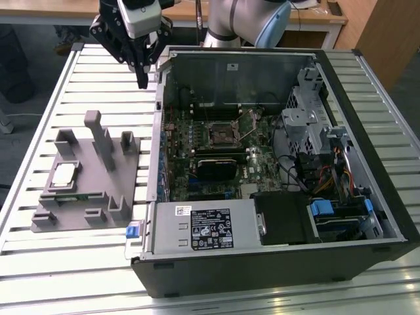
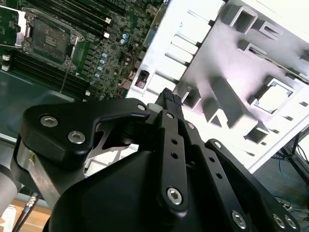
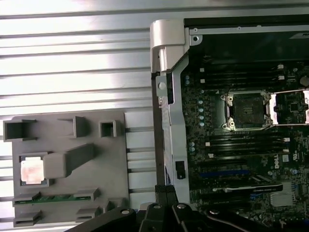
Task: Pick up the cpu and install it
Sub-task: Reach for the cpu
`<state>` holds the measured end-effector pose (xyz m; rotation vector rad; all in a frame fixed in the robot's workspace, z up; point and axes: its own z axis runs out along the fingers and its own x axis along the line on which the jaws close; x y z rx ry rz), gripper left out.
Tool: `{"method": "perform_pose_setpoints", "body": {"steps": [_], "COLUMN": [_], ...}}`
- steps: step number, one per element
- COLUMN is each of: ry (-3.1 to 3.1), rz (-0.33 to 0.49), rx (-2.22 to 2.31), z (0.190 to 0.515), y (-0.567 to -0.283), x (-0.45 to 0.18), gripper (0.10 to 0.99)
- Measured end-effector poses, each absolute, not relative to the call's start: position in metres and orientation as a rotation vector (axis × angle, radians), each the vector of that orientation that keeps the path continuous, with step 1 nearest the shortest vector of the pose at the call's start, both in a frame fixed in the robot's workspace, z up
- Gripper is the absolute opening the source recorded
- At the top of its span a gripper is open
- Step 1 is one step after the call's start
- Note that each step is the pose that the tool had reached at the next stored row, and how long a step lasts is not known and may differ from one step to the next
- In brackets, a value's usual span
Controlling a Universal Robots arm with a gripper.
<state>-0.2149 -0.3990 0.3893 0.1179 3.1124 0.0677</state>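
Observation:
The cpu [image 1: 63, 174] is a small silver square lying flat in a recess of the grey holder block [image 1: 115, 187] at the exterior view's left; both wrist views show the cpu [image 3: 32, 170] [image 2: 270, 96] too. My gripper [image 1: 142, 77] hangs high above the slatted table, beyond the block and beside the open case's back corner. Its fingers are shut with nothing between them, and the black fingertips [image 3: 166, 189] [image 2: 171, 99] meet in a point. The motherboard socket [image 1: 220, 134] [image 3: 246, 111] sits open inside the case, its metal frame lifted.
The open computer case [image 1: 367, 197] lies on the slatted metal table [image 1: 39, 118]. A green memory stick [image 3: 53, 198] rests in a slot of the holder block. Upright grey posts [image 1: 100, 138] rise from the block. Cables and a drive cage [image 1: 315, 125] fill the case's right.

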Motion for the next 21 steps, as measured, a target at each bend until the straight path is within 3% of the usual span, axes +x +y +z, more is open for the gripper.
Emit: {"method": "perform_pose_setpoints", "body": {"steps": [21], "ry": [3.112], "rz": [0.068], "rx": [0.118], "z": [0.388], "y": [-0.399], "x": [-0.233], "gripper": [0.106]}}
